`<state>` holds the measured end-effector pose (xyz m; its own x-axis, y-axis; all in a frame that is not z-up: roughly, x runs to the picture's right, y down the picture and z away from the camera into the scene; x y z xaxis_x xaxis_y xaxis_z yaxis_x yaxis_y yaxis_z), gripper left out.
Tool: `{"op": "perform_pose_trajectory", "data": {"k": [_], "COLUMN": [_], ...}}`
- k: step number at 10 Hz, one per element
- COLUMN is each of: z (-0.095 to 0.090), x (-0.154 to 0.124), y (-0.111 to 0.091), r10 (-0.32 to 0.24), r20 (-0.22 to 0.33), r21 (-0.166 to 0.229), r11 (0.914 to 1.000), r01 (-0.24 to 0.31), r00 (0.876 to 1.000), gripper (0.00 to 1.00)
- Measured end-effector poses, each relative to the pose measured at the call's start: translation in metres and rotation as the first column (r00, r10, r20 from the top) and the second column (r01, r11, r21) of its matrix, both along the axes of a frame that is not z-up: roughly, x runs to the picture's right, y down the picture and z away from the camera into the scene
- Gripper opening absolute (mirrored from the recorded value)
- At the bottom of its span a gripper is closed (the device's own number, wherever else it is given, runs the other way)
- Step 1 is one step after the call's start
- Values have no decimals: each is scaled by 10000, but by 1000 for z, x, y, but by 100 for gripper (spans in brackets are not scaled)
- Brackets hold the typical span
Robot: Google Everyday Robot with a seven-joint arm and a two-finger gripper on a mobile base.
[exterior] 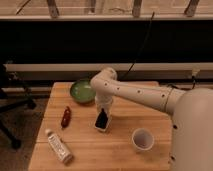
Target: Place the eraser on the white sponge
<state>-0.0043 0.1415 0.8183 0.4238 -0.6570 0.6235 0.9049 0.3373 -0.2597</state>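
Observation:
The white sponge [103,127], a cream block, lies in the middle of the wooden table [90,150]. The gripper [103,107] hangs from the white arm [135,92] and stands right above the sponge. The sponge shows only as a pale rim around the gripper's near and right sides.
A green bowl [81,91] sits at the back left, just behind the gripper. A dark red-brown elongated object [65,116] lies to the left. A white labelled bottle [58,146] lies at the front left. A white cup [142,139] stands at the front right.

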Motion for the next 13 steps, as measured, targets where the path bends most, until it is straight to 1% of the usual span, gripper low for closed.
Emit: {"op": "perform_pose_trajectory", "data": {"k": [2,3,4,5,9,11,12,13], "z": [0,0,0,-1,-5,-1,2,3], "x": [-1,1,2,3,5,5,3,4], "y": [2,3,3,3,1,-5,-10,-10], "r10": [48,91,137,162,206,267,227,197], "r20": [105,128,140,148,143,162,197,191], "r21": [-35,-41,-18,3,178,201,219,209], "r11": [10000,10000,9999,9999,9996,9994,9995,9996], "r01": [-48,-91,-136,-162,-208,-270,-231,-201], "r00": [9999,9999,9998,9998,9997,9995,9995,9996], "gripper": [57,69,77,80,80,80,78,69]}}
